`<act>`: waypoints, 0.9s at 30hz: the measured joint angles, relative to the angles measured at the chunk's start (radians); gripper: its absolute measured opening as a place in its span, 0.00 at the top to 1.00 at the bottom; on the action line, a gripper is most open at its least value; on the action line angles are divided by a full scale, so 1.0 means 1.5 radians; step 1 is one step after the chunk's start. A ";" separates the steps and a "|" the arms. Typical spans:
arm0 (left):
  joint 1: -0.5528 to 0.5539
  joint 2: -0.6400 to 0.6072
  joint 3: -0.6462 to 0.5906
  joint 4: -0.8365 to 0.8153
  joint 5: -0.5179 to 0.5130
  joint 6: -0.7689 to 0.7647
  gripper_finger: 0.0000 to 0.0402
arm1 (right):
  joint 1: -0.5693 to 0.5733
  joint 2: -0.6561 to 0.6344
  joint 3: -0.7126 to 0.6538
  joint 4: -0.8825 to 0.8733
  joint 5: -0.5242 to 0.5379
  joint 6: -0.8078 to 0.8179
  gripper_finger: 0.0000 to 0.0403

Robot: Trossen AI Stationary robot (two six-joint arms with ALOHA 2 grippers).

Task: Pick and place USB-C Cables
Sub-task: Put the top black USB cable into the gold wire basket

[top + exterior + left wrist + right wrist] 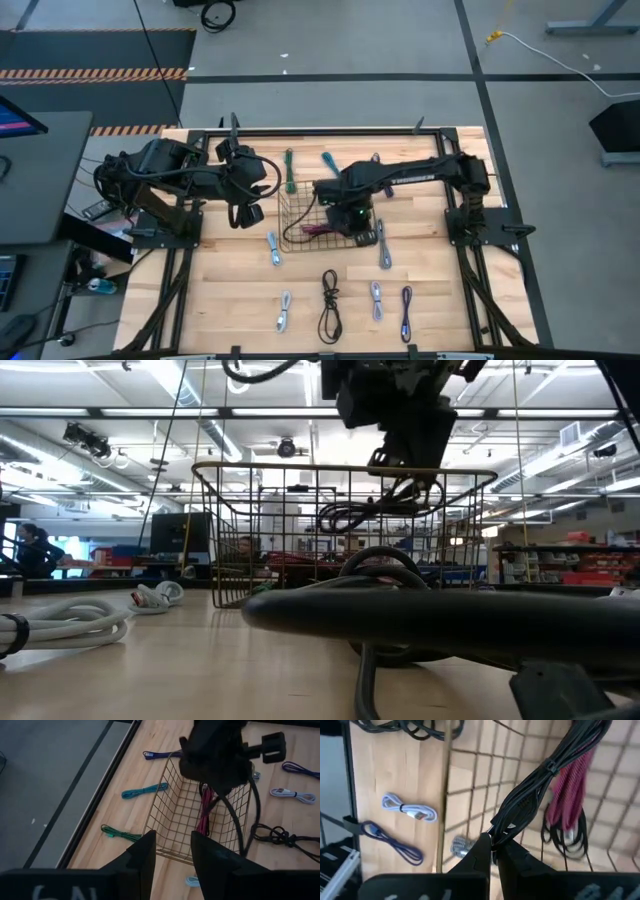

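A gold wire-mesh basket (283, 215) stands at the table's middle. My right gripper (352, 213) is above its right part, shut on a black cable bundle (540, 780), which also shows in the low view (380, 510) inside the basket's walls. A magenta cable (570, 790) lies on the basket's floor. My left gripper (172, 855) is open and empty, left of the basket (170, 820). Several more cables lie flat on the table: green (290, 170), teal (327, 162), pale blue (274, 248), black (329, 305) and purple (406, 312). My right gripper pinches the black cable bundle between its two fingers at one end of the bundle (501, 827). The fingers come from above, pointing down. The bundle hangs below them inside the basket, above the magenta cable, clear of the basket's floor in the low view.
A grey cable (383, 245) lies just right of the basket. Pale cables (284, 312) (376, 300) lie toward the near edge. A thick black cable (420, 615) and a white one (70, 622) lie close in the low view. Dark frame rails run along the table's edges.
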 joint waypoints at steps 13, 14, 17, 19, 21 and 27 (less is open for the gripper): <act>0.000 0.000 0.000 0.000 0.000 0.000 0.68 | 0.013 0.001 0.000 0.050 0.056 -0.010 0.87; 0.000 0.000 0.000 0.000 0.000 0.000 0.68 | 0.014 0.001 0.000 0.052 0.062 -0.006 0.84; 0.000 0.000 0.000 0.000 0.000 0.000 0.68 | 0.020 0.001 0.000 0.050 0.101 0.007 0.75; 0.000 0.000 0.000 0.000 0.000 -0.001 0.68 | 0.024 0.000 0.000 0.050 0.128 0.015 0.72; 0.000 0.000 0.000 0.000 0.000 -0.001 0.68 | 0.028 -0.001 0.000 0.050 0.161 0.023 0.69; 0.000 0.000 0.000 0.000 -0.001 -0.010 0.68 | 0.037 -0.033 0.023 0.051 0.258 0.079 0.68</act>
